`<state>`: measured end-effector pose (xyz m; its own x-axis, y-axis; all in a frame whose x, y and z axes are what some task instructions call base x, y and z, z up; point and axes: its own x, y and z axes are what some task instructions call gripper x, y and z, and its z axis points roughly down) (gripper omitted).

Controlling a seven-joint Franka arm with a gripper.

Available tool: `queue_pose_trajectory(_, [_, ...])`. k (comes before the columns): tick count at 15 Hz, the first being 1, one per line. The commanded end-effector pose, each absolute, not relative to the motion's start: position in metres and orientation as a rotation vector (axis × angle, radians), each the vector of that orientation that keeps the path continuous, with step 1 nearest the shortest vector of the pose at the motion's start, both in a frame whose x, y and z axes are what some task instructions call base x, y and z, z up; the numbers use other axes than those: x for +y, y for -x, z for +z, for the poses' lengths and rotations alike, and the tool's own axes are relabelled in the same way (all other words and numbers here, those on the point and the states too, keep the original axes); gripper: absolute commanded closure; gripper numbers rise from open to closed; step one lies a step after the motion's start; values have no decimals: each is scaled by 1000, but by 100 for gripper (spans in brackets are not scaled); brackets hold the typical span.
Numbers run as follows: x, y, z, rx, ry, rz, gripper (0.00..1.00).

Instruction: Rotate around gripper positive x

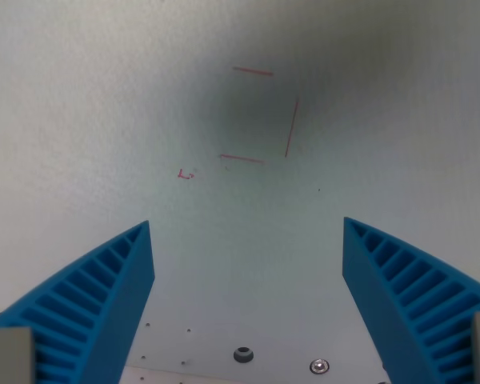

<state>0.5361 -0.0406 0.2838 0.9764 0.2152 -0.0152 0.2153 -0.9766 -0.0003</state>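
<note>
- The gripper (248,228) has two blue ribbed plastic fingers (104,308), one entering from the lower corner on the wrist view's left and the other (408,300) from the lower corner on the wrist view's right.
- The jaws stand wide apart with nothing between them; the hand is open and holds nothing.
- The fingertips point up the frame and hang over a pale grey-white flat table surface (80,120).
- Thin red drawn line marks (291,128) lie on that surface above the gap between the fingers: two short, nearly level strokes, one higher and one lower, and one longer, nearly upright stroke to their right, together like three sides of a square open toward the wrist view's left.
- A small red scribbled mark (186,173) sits just left of the lower stroke, apart from it.
- A soft dark shadow (304,72) covers the surface around the square marks.
- At the bottom edge, between the fingers, a small dark round hole (242,354) and a shiny metal screw head (319,366) show in the surface, near each other but apart.
- Several tiny dark specks dot the surface near them; what they are cannot be told.
</note>
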Motion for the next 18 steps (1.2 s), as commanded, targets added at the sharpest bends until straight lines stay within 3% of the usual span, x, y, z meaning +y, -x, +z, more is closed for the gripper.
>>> queue_pose_trajectory(1, [-41, -536, 285, 341, -3133, -20, 0])
queue_pose_trajectory(18, [-41, -536, 285, 360, -3329, -58, 0])
